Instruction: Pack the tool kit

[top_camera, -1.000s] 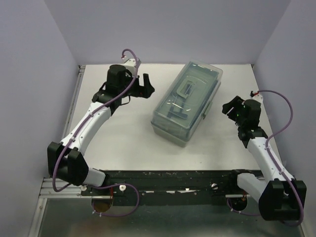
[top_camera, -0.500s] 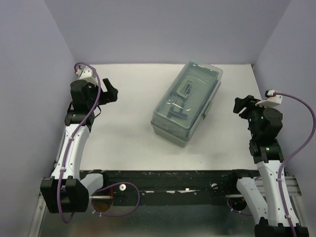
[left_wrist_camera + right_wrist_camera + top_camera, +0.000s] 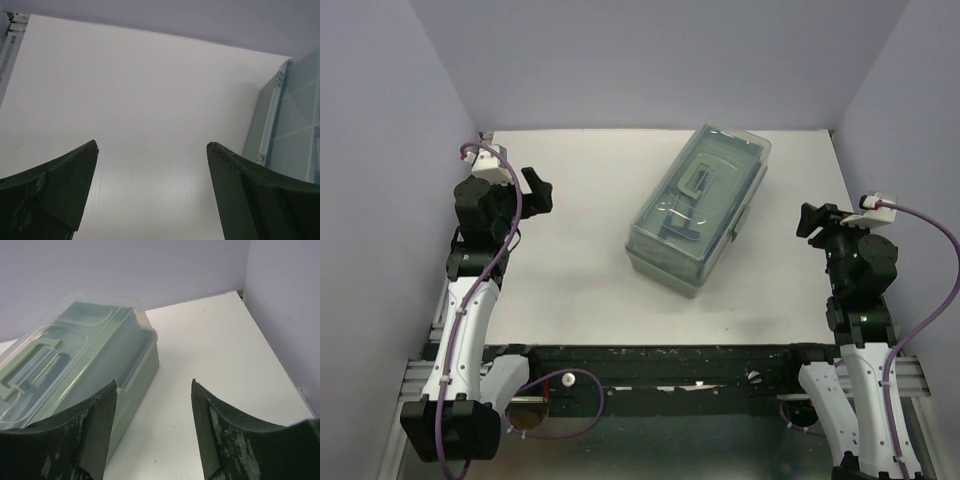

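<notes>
**Overhead and wrist views, both arms beside the closed toolbox.** The pale sage-green toolbox [image 3: 698, 208] lies slantwise on the white tabletop [image 3: 580, 260], one short end toward the far wall and the other toward the arm bases. Its translucent lid [image 3: 715, 160] sits on the box, with the handle [image 3: 695, 185] lying flat in the lid's recess. Dark shapes show through the lid, too blurred to name.

The left arm [image 3: 465, 310] stands well apart from the toolbox, off its left long side. The white forearm rises steeply from the base and the black wrist is turned toward the box. The left jaws are spread wide and hold nothing. In the left wrist view the two dark fingers [image 3: 50, 190] frame only bare tabletop, and the toolbox wall and lid edge [image 3: 295, 120] show beyond the finger on the right of that view.

The right arm [image 3: 865, 390] stands off the toolbox's right long side, apart from it. It is likewise reared up from its base, with the wrist aimed toward the far wall. The right jaws are open and grip nothing. In the right wrist view the fingers [image 3: 230, 440] are parted over bare tabletop. The near corner of the toolbox lies behind the finger on the left of that view, and the lid and its handle [image 3: 30, 362] are plainly seen there. Neither pair of jaws touches the box.
</notes>
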Motion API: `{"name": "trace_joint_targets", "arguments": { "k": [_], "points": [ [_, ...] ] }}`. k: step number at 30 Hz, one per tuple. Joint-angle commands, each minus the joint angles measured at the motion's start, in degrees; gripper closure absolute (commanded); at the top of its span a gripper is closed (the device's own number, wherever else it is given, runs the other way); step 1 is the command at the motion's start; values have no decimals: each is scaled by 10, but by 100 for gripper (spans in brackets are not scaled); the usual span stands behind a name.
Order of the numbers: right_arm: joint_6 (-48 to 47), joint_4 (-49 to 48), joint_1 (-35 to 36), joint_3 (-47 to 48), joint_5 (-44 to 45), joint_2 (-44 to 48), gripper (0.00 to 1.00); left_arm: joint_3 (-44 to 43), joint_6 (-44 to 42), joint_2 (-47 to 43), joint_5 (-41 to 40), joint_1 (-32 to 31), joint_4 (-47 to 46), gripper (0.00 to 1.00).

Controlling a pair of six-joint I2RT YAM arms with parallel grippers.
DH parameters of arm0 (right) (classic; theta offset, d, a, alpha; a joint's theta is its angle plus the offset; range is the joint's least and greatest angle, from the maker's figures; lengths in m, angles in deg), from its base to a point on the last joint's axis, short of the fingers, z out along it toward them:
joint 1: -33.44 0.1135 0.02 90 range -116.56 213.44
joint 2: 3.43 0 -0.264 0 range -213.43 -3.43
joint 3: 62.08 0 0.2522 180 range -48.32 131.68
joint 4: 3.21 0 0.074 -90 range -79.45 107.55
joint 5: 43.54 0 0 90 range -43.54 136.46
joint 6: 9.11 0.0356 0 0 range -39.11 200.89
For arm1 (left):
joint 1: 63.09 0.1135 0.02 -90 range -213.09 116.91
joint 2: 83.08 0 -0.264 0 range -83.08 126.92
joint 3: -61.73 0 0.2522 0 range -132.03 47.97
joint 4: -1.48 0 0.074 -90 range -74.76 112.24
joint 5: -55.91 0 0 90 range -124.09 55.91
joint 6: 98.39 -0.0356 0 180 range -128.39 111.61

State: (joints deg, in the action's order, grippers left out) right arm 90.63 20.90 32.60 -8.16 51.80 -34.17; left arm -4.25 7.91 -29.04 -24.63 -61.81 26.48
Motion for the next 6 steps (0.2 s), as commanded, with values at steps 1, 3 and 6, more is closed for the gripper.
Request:
{"name": "trace_joint_targets", "arguments": {
  "k": [1, 3, 6],
  "points": [
    [-13, -3, -2, -7, 12, 1, 31, 9, -8, -16, -22, 0, -24, 1],
    [-13, -4, -2, -9, 12, 1, 31, 12, -10, -18, -16, 0, -27, 1],
    [-15, -5, -1, -10, 14, 2, 31, 12, -10, -17, -15, 0, -30, 1]
  ]
}}
